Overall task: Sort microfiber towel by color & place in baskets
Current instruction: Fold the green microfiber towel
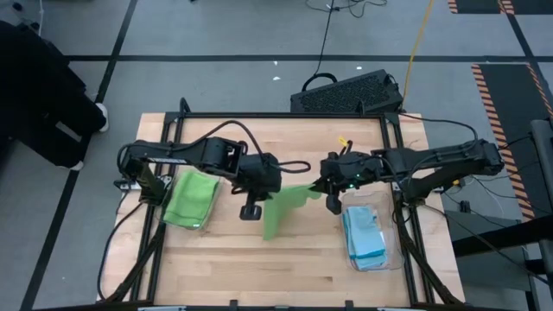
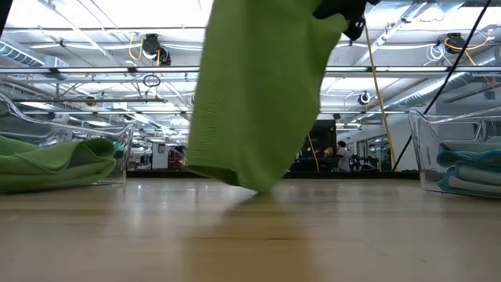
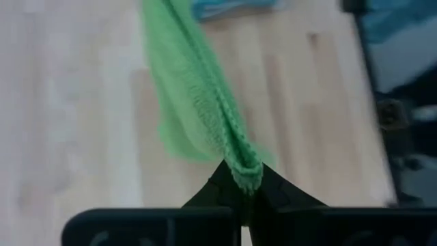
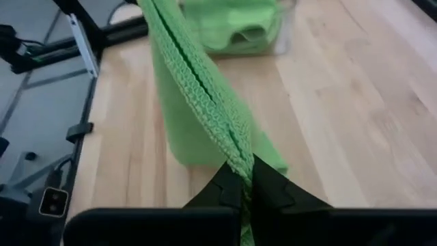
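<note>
1. Both my arms are meeting over the middle of the tabletop [image 1: 285, 259], sharing one lime green towel [image 1: 285, 207] between them.
2. My left gripper [image 3: 244, 183] is pinching one bunched edge of that towel, fingers [image 3: 212, 191] clamped tight on the fabric; in the high view it is sitting at the towel's left end [image 1: 259, 183].
3. My right gripper [image 4: 244, 179] is doing the same on the opposite edge, fingers [image 4: 273, 186] closed on the cloth; in the high view it is at the towel's right end [image 1: 333, 186].
4. The towel is stretching as a ridge between the two grips and hanging down in a sheet; in the low view its lowest corner [image 2: 258, 184] is looking just about at the wood, though I cannot tell if it is touching.
5. Left clear basket [image 1: 169, 200] is sitting on the left side of the tabletop, holding folded green towels [image 1: 192, 199].
6. Right clear basket [image 1: 393, 250] is sitting on the right side, holding light blue towels [image 1: 363, 235].
7. Farther back, beyond the tabletop's far edge, a black perforated crate [image 1: 346, 93] is sitting on the floor.
</note>
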### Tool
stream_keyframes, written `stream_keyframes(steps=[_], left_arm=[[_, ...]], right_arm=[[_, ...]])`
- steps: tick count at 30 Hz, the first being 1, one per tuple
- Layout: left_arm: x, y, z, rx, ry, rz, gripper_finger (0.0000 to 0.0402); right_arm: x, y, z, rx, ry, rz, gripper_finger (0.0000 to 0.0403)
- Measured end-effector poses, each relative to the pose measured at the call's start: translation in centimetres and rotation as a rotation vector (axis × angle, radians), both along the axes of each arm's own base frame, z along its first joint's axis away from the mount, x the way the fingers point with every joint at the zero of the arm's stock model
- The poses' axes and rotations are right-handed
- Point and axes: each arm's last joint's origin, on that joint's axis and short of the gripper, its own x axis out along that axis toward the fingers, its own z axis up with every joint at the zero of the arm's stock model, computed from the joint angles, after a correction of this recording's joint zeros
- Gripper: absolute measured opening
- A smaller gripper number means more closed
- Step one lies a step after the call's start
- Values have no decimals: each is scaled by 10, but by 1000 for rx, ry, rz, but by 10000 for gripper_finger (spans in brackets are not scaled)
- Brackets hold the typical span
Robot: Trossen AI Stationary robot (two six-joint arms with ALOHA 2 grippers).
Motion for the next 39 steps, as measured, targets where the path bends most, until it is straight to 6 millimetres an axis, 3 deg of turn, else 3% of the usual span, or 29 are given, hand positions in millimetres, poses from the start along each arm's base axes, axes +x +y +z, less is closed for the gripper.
stream_keyframes(steps=[7,15,22,25,30,35,39], left_arm=[[0,-5,1,-34,1,60,8],[-8,-45,2,-134,14,-93,5],[-21,-68,14,-205,-1,-74,5],[-20,-73,9,-193,10,-72,3],[0,-62,-30,-136,24,-35,3],[7,-28,-82,38,121,47,5],[6,9,-108,233,179,113,3]], right_arm=[[-1,12,22,38,-42,14,1],[-1,38,36,151,-111,65,0],[-4,76,64,316,-144,155,0],[0,81,48,260,-62,168,0],[18,62,-1,182,109,48,0],[26,33,-35,49,179,-64,0],[29,4,-49,-95,187,-121,0]])
